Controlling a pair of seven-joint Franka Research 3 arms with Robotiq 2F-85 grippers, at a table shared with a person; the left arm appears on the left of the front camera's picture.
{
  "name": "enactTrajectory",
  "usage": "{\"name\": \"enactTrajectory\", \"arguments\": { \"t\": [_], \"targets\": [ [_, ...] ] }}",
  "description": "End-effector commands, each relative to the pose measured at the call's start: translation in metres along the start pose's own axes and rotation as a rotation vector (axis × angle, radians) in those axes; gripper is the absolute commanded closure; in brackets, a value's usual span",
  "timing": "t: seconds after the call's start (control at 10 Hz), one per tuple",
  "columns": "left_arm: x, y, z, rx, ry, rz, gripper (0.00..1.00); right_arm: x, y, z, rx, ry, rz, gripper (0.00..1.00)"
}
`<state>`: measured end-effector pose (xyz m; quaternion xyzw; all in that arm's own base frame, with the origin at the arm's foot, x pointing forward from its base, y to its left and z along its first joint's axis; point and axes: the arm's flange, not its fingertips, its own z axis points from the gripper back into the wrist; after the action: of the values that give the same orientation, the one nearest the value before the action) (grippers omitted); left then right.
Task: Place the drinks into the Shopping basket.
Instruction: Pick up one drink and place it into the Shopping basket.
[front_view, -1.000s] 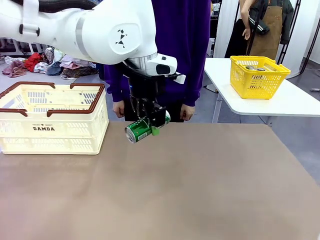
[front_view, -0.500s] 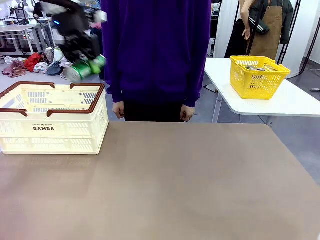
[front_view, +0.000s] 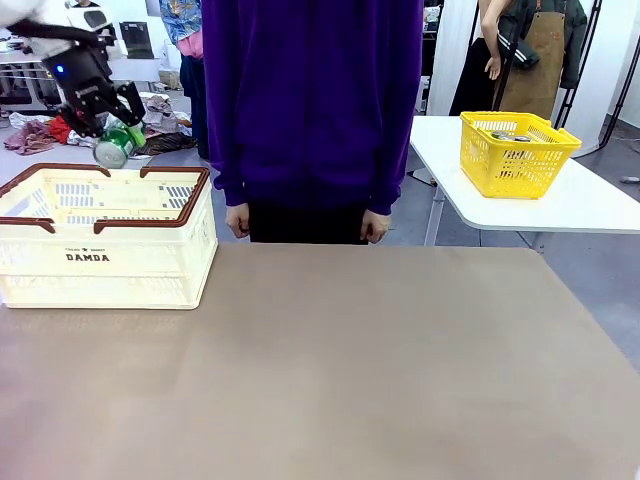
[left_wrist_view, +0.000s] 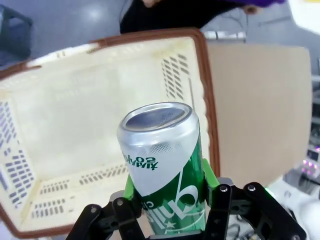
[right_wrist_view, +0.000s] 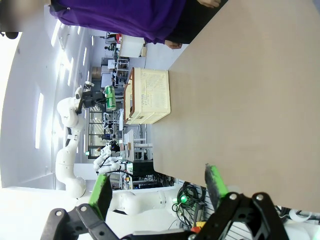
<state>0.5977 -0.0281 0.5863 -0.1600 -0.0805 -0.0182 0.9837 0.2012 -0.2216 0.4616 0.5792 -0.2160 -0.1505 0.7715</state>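
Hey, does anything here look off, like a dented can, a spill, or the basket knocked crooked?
Nothing stands out. The left gripper holds the can tilted over the basket, with no dent or leak showing. The basket sits flat on the table, rim unbroken, nothing spilled.

Brown tabletop (front_view: 380, 360); white side table (front_view: 600, 205) at right; grey floor (front_view: 612, 290); clothes pile (front_view: 25, 135) far left.

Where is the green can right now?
In the front view, far left: the green can is pinched in the left claw, in the air above the white Shopping basket.
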Motion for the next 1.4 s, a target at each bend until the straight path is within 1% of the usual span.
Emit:
{"name": "enactTrajectory", "arguments": {
  "t": [0.0,0.1,0.2,0.4,0.5,0.6,0.7,0.8,0.9,1.1,1.3],
  "targets": [
    [-0.011,0.001,-0.019,-0.029,-0.036,0.065,1.0,0.003,0.002,0.001,0.023,-0.007,0.028,0.0],
    [-0.015,-0.007,-0.011,-0.085,-0.056,0.082,1.0,0.003,0.002,0.001,0.023,-0.007,0.028,0.0],
    [0.0,0.008,-0.015,0.0,-0.018,0.032,1.0,0.003,0.002,0.001,0.023,-0.007,0.028,0.0],
    [0.0,0.008,-0.015,0.0,-0.018,0.032,1.0,0.003,0.002,0.001,0.023,-0.007,0.028,0.0],
    [-0.002,0.007,-0.025,-0.019,-0.02,0.05,1.0,0.003,0.002,0.001,0.023,-0.007,0.028,0.0],
    [0.002,0.0,-0.042,0.076,0.035,0.004,1.0,0.003,0.002,0.001,0.023,-0.007,0.028,0.0],
    [0.003,0.0,-0.066,0.136,0.04,-0.002,1.0,0.003,0.002,0.001,0.023,-0.007,0.028,0.0],
    [0.002,0.0,-0.088,0.166,0.039,-0.013,1.0,0.003,0.002,0.001,0.023,-0.007,0.028,0.0],
    [-0.001,-0.001,-0.108,0.208,0.02,-0.017,1.0,0.003,0.002,0.001,0.023,-0.007,0.028,0.0],
    [0.001,0.0,-0.142,0.236,0.032,-0.025,1.0,0.003,0.002,0.001,0.023,-0.007,0.028,0.0],
    [0.003,0.003,-0.164,0.252,0.116,-0.016,1.0,0.003,0.002,0.001,0.023,-0.007,0.028,0.0]
  ]
}}
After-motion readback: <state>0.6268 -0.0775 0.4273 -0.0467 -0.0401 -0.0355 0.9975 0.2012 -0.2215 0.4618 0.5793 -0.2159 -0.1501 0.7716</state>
